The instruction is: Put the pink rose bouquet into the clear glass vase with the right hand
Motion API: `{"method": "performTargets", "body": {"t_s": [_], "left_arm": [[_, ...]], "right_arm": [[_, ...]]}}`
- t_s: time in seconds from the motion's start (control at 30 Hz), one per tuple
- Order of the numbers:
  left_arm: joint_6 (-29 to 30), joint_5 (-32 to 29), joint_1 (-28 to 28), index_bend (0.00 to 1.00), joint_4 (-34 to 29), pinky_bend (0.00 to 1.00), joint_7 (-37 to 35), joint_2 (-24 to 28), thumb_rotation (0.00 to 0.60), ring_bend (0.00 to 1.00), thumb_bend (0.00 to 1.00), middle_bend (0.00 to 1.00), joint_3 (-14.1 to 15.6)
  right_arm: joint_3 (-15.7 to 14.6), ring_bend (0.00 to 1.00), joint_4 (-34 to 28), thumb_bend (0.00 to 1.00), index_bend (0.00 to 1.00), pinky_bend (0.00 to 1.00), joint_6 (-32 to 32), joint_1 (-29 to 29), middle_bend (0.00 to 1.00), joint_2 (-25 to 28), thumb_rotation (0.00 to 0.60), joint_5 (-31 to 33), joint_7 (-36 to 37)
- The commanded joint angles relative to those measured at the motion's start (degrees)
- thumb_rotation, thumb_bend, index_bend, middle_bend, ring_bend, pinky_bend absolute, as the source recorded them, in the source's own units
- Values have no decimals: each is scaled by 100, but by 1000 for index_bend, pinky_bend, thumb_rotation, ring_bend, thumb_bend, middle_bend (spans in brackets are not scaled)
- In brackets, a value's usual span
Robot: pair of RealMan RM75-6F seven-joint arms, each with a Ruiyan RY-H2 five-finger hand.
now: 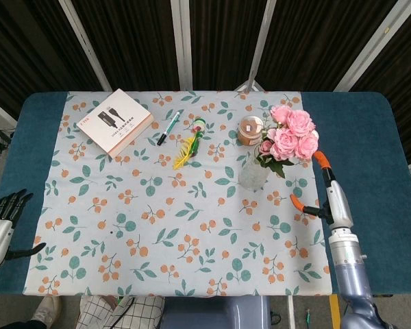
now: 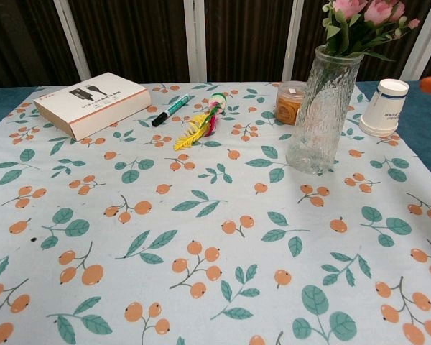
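A leaf-and-berry cloth (image 1: 178, 205) covers the blue bench (image 1: 359, 144), dark curtains (image 1: 130, 41) behind. The roses (image 1: 291, 136) stand in the vase (image 2: 322, 108). The right hand (image 1: 329, 199) has its fingers spread and empty; so has the left hand (image 1: 1, 223).

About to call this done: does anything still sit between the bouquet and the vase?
Nothing visible does. The pink rose bouquet already stands with its stems in the clear glass vase, and the right hand is open beside it, apart from both.
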Motion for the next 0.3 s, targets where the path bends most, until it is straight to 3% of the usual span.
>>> {"method": "performTargets", "body": {"t_s": [0.03, 0.2, 0.3], "left_arm": [[64, 55, 8, 0, 60, 0, 8, -32, 600, 0, 0, 0, -5], [172, 143, 27, 0, 162, 0, 108, -97, 600, 0, 0, 0, -5], [255, 198, 48, 0, 207, 0, 188, -129, 600, 0, 0, 0, -5]], "right_arm": [[-851, 0, 283, 306, 0, 0, 177, -460, 0, 544, 600, -1053, -627], [-1681, 0, 810, 305, 0, 0, 731, -972, 0, 780, 600, -2087, -1439], [-1849, 0, 1121, 305, 0, 0, 1061, -1130, 0, 792, 600, -2450, -2123]]}}
